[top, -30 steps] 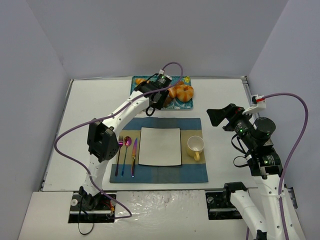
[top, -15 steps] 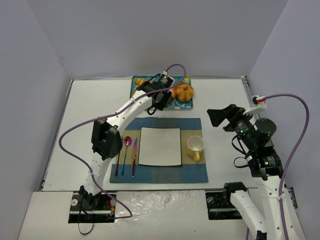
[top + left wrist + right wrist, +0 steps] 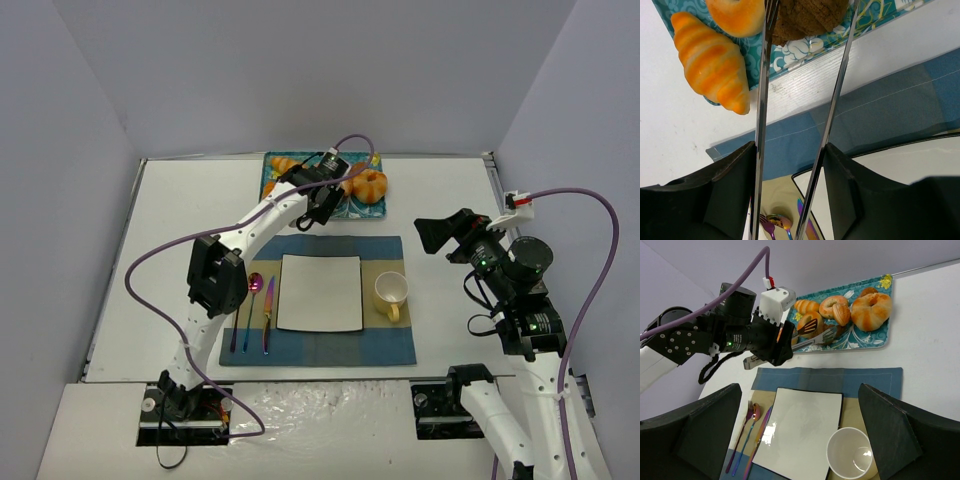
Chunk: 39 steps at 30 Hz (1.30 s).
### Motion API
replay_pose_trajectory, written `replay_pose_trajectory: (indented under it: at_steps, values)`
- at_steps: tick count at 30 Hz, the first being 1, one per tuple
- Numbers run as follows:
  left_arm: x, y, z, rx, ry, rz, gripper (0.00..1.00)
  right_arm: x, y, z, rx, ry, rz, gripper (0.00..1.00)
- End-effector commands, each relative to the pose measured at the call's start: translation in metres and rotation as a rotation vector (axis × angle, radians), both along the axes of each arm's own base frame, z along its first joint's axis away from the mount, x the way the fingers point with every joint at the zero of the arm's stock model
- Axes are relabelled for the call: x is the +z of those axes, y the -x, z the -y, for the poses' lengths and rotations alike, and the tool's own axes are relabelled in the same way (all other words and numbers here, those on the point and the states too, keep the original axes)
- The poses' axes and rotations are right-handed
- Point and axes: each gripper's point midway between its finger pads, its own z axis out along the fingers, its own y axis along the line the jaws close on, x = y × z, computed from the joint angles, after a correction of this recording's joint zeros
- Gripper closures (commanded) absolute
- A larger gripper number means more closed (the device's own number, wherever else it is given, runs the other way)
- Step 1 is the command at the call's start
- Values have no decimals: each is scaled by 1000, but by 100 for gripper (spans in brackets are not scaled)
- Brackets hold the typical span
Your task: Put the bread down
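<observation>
My left gripper (image 3: 322, 205) is shut on metal tongs (image 3: 832, 107), their two arms running between its fingers (image 3: 735, 180). The tong tips straddle a brown bread (image 3: 810, 17) on the teal patterned tray (image 3: 805, 47) at the back of the table. A striped croissant (image 3: 712, 62) and an orange roll (image 3: 735, 15) lie beside it. The right wrist view shows the tongs (image 3: 812, 332) on the tray and a big ring bread (image 3: 871, 310). The white square plate (image 3: 320, 292) lies bare on the blue placemat (image 3: 320, 250). My right gripper (image 3: 432, 235) is open and empty, raised at the right.
A pale yellow cup (image 3: 391, 292) stands right of the plate. An iridescent fork, spoon and knife (image 3: 255, 310) lie left of it. The left arm stretches over the placemat's left side. Walls close in the table on three sides.
</observation>
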Motion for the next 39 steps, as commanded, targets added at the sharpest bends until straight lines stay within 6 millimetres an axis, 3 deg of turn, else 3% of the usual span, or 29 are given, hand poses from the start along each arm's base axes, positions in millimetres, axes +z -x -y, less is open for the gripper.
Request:
replay_pose_trajectory:
  at_steps: [1,9,17,25,39]
  values:
    - [29,-9,-1,1,4,73,51,25,-2,-1,4,-5,91,0]
    - [25,-8,-5,8,-59,81,52,23,-3,-1,6,-6,86,0]
    - [28,-5,-6,9,-74,86,66,23,-2,-1,5,-5,86,0]
    - [42,0,-9,15,-65,104,76,23,-3,-1,5,-9,83,0]
    - [72,6,-11,17,-19,140,85,25,-2,-2,8,-10,86,0]
